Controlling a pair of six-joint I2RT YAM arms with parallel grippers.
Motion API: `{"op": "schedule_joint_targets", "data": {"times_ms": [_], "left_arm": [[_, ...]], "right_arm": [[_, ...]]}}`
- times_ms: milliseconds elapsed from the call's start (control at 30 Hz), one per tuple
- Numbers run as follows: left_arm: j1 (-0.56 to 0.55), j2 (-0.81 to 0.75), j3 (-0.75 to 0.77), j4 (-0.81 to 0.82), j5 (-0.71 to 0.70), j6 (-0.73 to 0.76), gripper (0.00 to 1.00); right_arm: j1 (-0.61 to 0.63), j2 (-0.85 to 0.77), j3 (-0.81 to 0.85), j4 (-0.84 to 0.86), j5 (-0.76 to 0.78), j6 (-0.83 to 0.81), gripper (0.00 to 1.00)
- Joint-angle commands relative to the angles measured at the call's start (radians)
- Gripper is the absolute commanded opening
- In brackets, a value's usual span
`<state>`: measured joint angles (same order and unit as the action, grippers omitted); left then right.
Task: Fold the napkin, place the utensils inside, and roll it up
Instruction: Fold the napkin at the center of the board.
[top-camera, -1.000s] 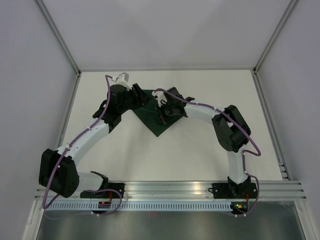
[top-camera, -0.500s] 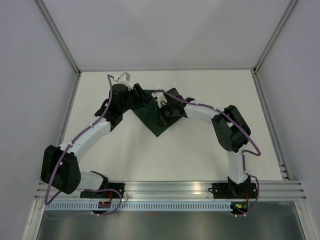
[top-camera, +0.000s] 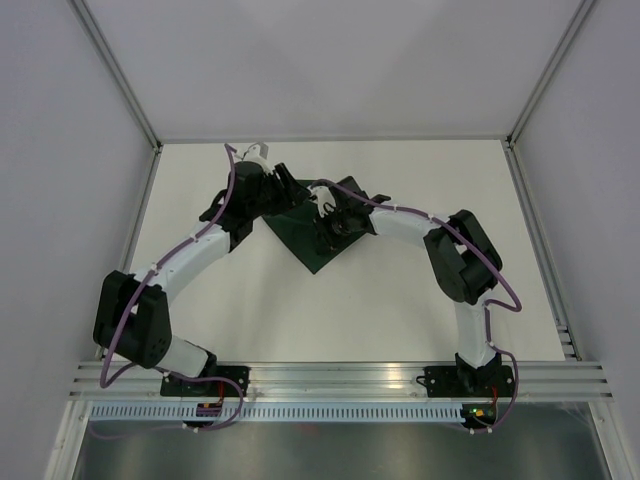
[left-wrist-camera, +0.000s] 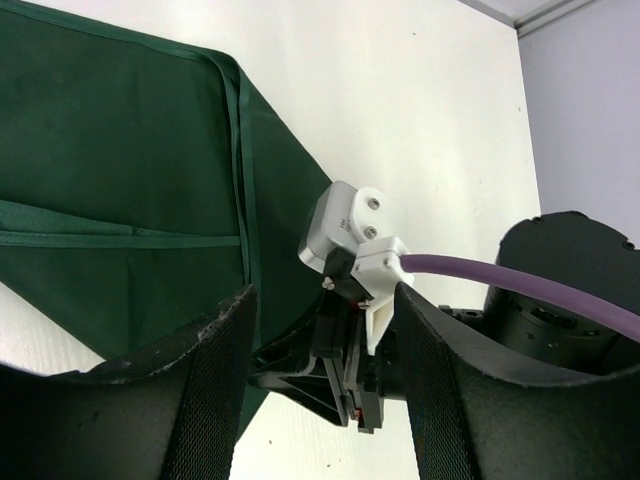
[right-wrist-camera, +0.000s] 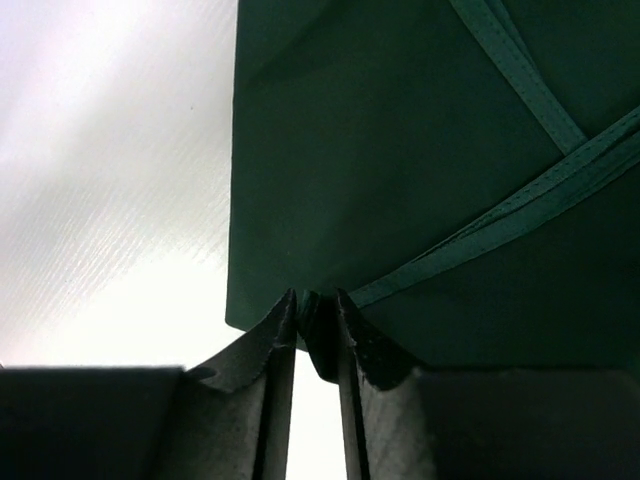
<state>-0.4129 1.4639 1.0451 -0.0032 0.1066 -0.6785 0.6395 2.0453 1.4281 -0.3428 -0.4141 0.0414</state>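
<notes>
The dark green napkin (top-camera: 311, 250) lies folded to a pointed shape mid-table, its hems crossing in the right wrist view (right-wrist-camera: 420, 150). My right gripper (top-camera: 328, 232) sits low on it. Its jaws (right-wrist-camera: 312, 300) stand a narrow gap apart, with a fold of the napkin's edge still between the tips. My left gripper (top-camera: 284, 194) hovers open over the napkin's back left corner (left-wrist-camera: 120, 180), holding nothing. Between its fingers (left-wrist-camera: 325, 295) I see the right arm's wrist. The utensils are out of view.
The white table (top-camera: 400, 290) is boxed in by pale walls at the back and both sides. An aluminium rail (top-camera: 340, 375) carrying both arm bases runs along the near edge. A purple cable (left-wrist-camera: 520, 280) trails from the right arm's wrist.
The right jaws have parted slightly from a full pinch on the napkin's edge. The left arm has swung right, bringing its gripper closer to the napkin's back corner.
</notes>
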Motion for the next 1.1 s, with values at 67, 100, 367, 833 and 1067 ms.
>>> {"op": "schedule_joint_targets", "data": {"times_ms": [67,100,367,833,1067], "left_arm": [[-0.003,0.079,0.079,0.031,-0.016,-0.013,0.63],[-0.003,0.088,0.085,0.031,-0.016,-0.013,0.63],[-0.003,0.165,0.113,0.026,-0.002,-0.016,0.63],[-0.001,0.190,0.049,0.025,0.027,-0.015,0.66],[-0.001,0.164,-0.043,0.009,0.061,0.007,0.66]], "right_arm": [[0.020,-0.079,-0.003,0.013,-0.083,-0.061,0.38],[0.020,-0.083,-0.001,0.014,-0.087,-0.061,0.40],[0.026,-0.094,0.044,0.033,-0.156,-0.044,0.42],[0.025,-0.218,0.011,0.079,-0.183,-0.044,0.53],[-0.032,-0.258,0.041,0.045,-0.167,-0.044,0.53]]}}
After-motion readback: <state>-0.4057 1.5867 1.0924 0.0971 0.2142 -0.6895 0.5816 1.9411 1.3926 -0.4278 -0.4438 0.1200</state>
